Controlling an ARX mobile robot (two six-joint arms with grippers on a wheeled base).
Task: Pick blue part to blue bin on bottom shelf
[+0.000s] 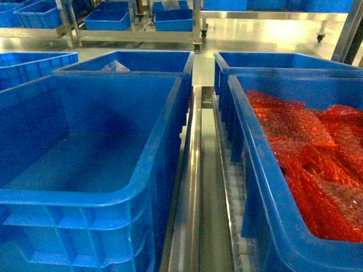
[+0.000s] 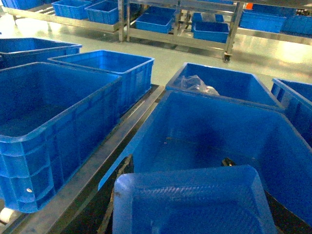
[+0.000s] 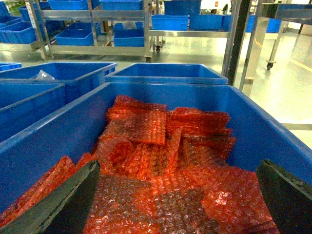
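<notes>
While our left claw carries the blue part [image 2: 195,202] at six o'clock over the empty blue bin [image 2: 204,141], its jaws hidden so we cannot tell their grip, our right claw [image 3: 175,204] hangs spread over red bubble-wrap bags [image 3: 161,161], and lowering looks next.

Open-topped blue bin [image 1: 85,164] unobstructed; neighbouring bin [image 1: 266,187] crowded with red bubble-wrap bags [image 1: 317,164].

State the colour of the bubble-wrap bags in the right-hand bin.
Red-orange bubble-wrap bags, seen best in the right wrist view, inside a blue bin.
</notes>
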